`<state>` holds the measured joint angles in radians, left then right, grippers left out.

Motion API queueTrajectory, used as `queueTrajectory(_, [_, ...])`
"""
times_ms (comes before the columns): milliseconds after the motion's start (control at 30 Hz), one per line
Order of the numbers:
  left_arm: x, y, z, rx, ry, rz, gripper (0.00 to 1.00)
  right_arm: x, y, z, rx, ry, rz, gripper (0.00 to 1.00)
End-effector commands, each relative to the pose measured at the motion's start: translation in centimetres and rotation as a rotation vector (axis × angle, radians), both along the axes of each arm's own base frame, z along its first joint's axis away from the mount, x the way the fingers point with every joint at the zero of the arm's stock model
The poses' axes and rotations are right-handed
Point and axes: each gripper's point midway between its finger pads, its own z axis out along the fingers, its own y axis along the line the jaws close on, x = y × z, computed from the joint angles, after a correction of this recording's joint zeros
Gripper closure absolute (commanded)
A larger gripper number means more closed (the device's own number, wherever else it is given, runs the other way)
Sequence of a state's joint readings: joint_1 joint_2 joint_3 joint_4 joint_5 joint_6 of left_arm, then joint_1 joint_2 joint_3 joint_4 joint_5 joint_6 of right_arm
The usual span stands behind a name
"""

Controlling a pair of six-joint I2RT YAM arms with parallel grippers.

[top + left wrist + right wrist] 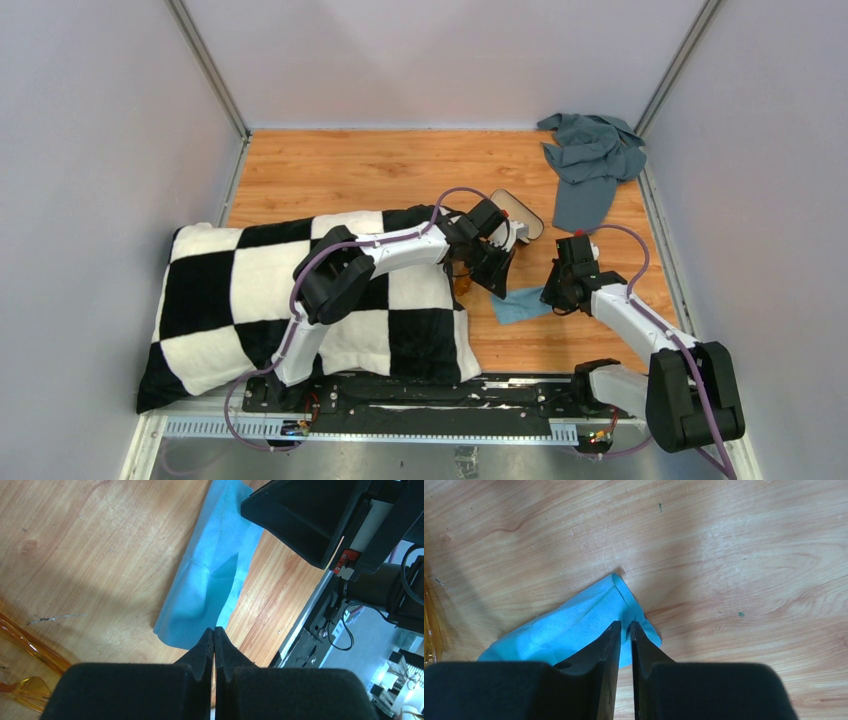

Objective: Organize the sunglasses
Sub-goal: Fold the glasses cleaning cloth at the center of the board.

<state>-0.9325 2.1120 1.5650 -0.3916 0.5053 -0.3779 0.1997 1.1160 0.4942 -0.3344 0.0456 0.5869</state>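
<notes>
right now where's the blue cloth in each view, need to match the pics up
Top external: the blue cloth lies on the wood right of centre, between the two arm ends.
Left wrist: middle of the picture, running from the top edge down towards bottom centre.
Right wrist: lower left of centre.
Shared landmark: the amber sunglasses, to the left of the cloth in every view.

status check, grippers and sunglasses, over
Left gripper shut, tips at blue cloth edge. Right gripper near shut over cloth corner, grip unclear. Sunglasses lying loose beside left gripper, unheld.
</notes>
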Motion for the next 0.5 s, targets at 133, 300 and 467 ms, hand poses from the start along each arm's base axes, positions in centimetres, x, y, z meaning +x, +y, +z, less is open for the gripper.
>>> queueTrajectory(133, [0.1,-0.7,1.9,-0.038,-0.026,-0.011,1.0,-0.3,-0.6,-0.3,-0.012,0.01,-0.018,1.0])
queueTrajectory(300, [0.2,-0.7,2.4,-0.047,-0.033,-0.011,1.0,-0.1,-0.8,0.4,-0.015,-0.015,-0.035,1.0])
queueTrajectory(467, [0.1,-0.8,3.2,-0.062,-0.04,-0.015,1.0,0.0,-1.2,1.5,-0.031,-0.04,-0.046,1.0])
